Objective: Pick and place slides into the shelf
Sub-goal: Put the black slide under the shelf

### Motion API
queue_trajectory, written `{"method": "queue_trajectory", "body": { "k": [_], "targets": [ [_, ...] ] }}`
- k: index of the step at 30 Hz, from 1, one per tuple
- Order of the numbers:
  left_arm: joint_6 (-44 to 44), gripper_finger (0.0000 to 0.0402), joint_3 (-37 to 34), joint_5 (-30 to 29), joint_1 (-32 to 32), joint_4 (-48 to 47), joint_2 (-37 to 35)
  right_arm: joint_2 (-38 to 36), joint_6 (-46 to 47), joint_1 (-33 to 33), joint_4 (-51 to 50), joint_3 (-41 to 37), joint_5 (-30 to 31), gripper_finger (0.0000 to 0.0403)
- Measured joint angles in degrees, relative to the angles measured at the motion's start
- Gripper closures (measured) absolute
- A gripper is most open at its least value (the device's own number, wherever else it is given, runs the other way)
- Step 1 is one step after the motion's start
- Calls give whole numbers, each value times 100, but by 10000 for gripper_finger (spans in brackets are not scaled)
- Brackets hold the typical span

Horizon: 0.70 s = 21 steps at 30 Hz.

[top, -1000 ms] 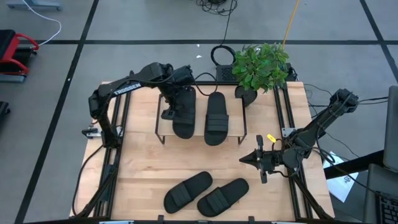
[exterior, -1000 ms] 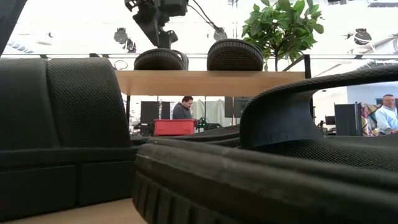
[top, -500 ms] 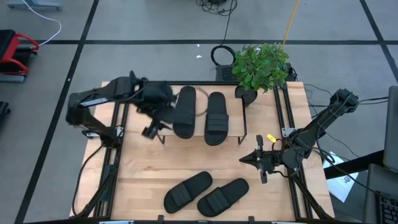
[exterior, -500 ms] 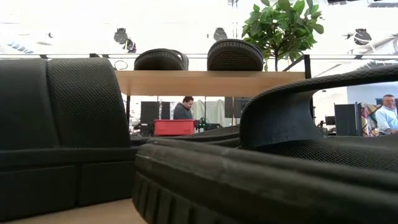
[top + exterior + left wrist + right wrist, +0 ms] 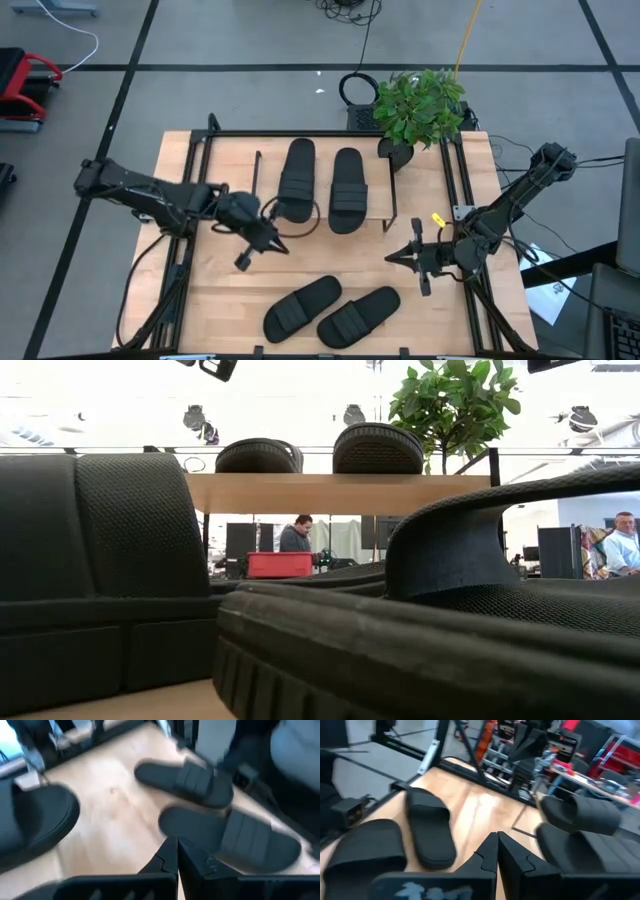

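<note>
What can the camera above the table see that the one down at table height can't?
Only the high view shows both arms, the left fingers and right fingers shut and empty, and the two slides on the tabletop as whole shapes. Only the low view shows people in the room behind. Both show the shelf with two slides on it, and the plant.
</note>
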Motion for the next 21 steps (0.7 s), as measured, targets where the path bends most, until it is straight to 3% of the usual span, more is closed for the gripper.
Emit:
{"method": "queue_trajectory", "body": {
  "k": [5,11,17,21],
  "targets": [
    [-239,400,-805,-30,-550,1917,-55,2,22,-5,6,0,-351,403],
    [-620,398,-824,-241,-935,1989,-55,25,496,-342,13,0,-1522,403],
    [-51,400,-828,-117,-1573,2090,-28,314,653,-757,101,0,-1598,403],
    [231,400,-833,-58,-1724,2733,302,453,655,-1001,314,0,-2024,403]
  ]
}}
